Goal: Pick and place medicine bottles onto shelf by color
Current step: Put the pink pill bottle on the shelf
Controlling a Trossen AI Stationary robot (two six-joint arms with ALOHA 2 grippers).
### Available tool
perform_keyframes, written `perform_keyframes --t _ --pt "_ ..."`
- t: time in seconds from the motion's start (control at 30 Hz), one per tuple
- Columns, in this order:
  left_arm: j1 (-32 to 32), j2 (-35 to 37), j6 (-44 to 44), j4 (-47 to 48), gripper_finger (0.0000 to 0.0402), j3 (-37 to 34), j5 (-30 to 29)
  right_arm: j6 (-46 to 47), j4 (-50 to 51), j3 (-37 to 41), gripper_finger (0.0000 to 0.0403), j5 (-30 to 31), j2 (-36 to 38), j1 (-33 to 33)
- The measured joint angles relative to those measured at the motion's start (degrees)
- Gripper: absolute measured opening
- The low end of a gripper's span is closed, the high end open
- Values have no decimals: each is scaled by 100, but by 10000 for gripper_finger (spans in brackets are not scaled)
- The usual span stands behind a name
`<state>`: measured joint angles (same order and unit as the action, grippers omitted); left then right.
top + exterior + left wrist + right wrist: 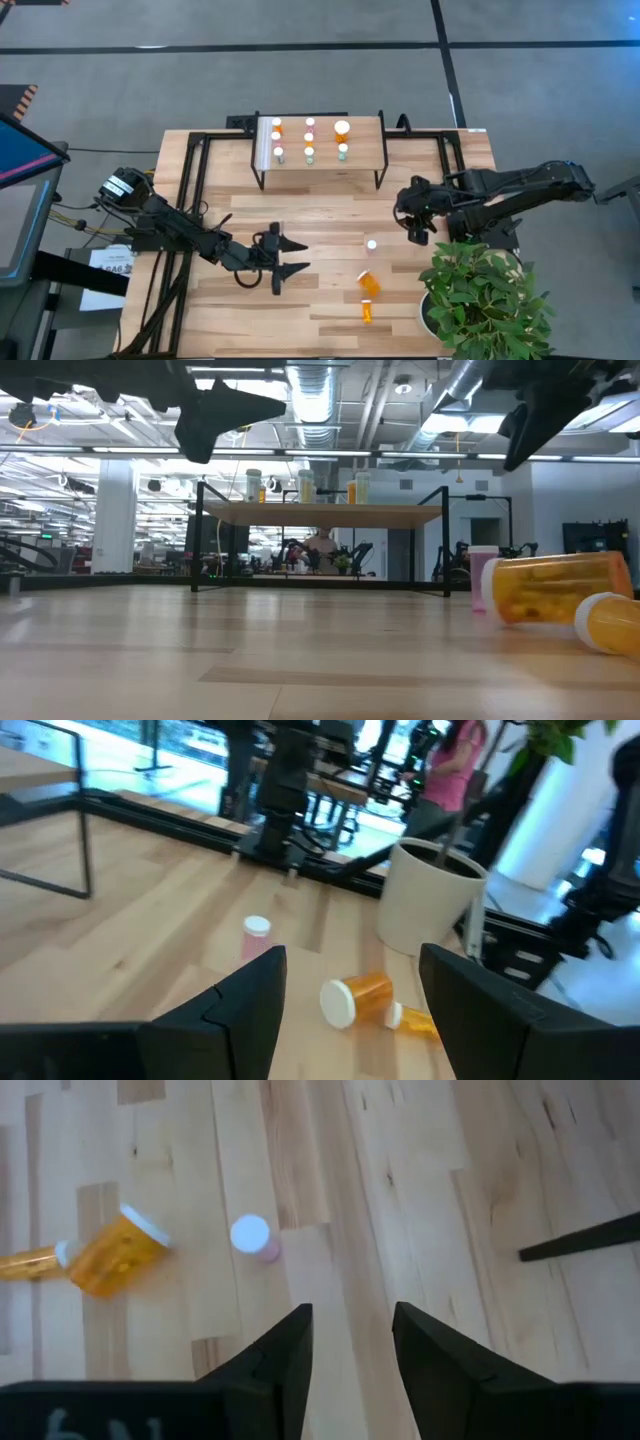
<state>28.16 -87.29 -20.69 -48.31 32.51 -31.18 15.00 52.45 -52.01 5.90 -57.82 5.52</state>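
From above, the shelf (320, 150) stands at the table's far edge with eight bottles in three rows on it. Three more sit on bare wood right of centre: a pink bottle (371, 244) upright, two orange bottles (369, 283) lying down beside the plant (480, 300). The left gripper (284, 257) hovers spread and empty over open table; the right gripper (417, 225) hangs near the pink bottle, empty, jaws parted. At table height, wide clear wood lies before the shelf (325, 515). The left wrist view shows a white pot (430, 910). No writing is readable.
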Motion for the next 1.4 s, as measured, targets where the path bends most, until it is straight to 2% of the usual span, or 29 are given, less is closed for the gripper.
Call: perform_keyframes --t 0.13,0.27,0.57,0.73,0.9,1.07,1.23,1.4 --pt "2 0 -4 0 218 0 307 347 -94 0 165 -27 -72 214" --pt "13 -238 87 -10 218 108 411 619 -376 0 171 -51 -195 703" --pt "-26 -1623 1059 42 218 1432 1264 943 -1599 -2 167 139 -991 1742" --pt "-28 -2162 1236 740 218 2051 1291 988 -1880 0 178 139 -1747 2066" --pt "-33 -2637 996 1219 218 2441 1282 1216 -2270 -4 215 136 -2590 2164" --pt "-42 -2647 722 1481 218 2446 1264 1480 -2536 -4 269 -142 -3184 2159" --pt "-68 -2647 737 1466 218 2444 1248 1520 -2546 -265 309 -397 -3541 2107" --pt "-76 -2647 688 1500 218 2444 1255 1520 -2630 -424 330 -425 -3518 2109"
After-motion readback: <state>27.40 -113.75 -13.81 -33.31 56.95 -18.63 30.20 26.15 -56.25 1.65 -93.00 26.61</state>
